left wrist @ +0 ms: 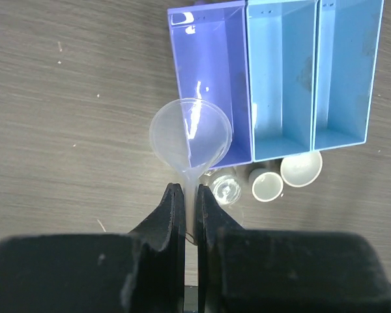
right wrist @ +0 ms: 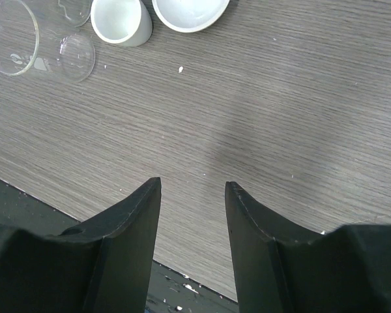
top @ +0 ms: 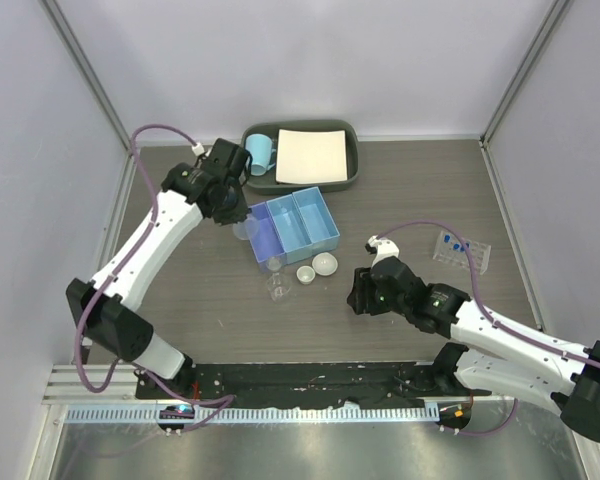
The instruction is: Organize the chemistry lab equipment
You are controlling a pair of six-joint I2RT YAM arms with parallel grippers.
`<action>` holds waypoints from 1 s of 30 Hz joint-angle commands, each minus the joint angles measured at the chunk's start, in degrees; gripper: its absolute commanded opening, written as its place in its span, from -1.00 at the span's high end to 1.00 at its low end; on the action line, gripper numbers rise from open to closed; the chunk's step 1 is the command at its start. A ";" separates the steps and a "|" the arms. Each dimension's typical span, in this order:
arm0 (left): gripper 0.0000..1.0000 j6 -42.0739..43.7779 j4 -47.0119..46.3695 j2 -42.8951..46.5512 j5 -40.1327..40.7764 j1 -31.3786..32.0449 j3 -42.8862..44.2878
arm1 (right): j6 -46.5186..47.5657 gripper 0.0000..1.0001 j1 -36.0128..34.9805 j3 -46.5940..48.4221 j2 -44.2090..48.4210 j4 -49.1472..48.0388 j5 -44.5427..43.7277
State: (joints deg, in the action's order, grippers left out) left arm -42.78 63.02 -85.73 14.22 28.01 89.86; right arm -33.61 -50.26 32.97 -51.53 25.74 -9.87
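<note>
Left end effector [left wrist: 190, 195]: fingers closed on the thin stem of a clear funnel [left wrist: 190, 134], which it holds with the wide mouth pointing away from the fingers.
Clear funnel: at the left end of the blue three-compartment box [left wrist: 280, 72]. In the left wrist view its bowl overlaps the corner of the box's end compartment.
Right end effector [right wrist: 193, 186]: jaws apart with nothing between them, over bare tabletop [right wrist: 280, 98]. It touches nothing and sits to the right of the box, on the arm-base side.
White round dishes: two, [left wrist: 267, 185] and [left wrist: 301, 168], just beside the box on the side facing the arm bases.
Small clear bottle [left wrist: 226, 190]: next to the dishes, on the same side of the box.
Clear tube rack [top: 462, 250]: well apart from the box, to its right. It holds blue-capped tubes [top: 455, 243], too small to count.
Light-blue mug [top: 260, 153]: in the dark grey tray [top: 350, 165] beyond the box.
</note>
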 commanded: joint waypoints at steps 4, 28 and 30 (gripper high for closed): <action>1.00 2.18 1.58 -11.29 0.99 -0.32 8.21 | -0.94 0.01 -0.54 0.16 1.43 -0.51 -0.59; 1.00 3.41 -8.09 -21.05 -7.62 -5.86 11.03 | -0.67 0.01 -0.63 -0.01 0.90 -0.34 -0.94; 1.00 3.24 -8.88 -21.49 -8.94 -5.86 11.21 | -0.67 0.01 -0.63 -0.01 1.08 -0.25 -1.03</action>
State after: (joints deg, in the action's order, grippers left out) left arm -39.99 57.43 -105.84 9.10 22.20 98.85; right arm -34.02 -50.59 32.75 -50.63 25.82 -9.93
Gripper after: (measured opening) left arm 0.067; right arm 0.497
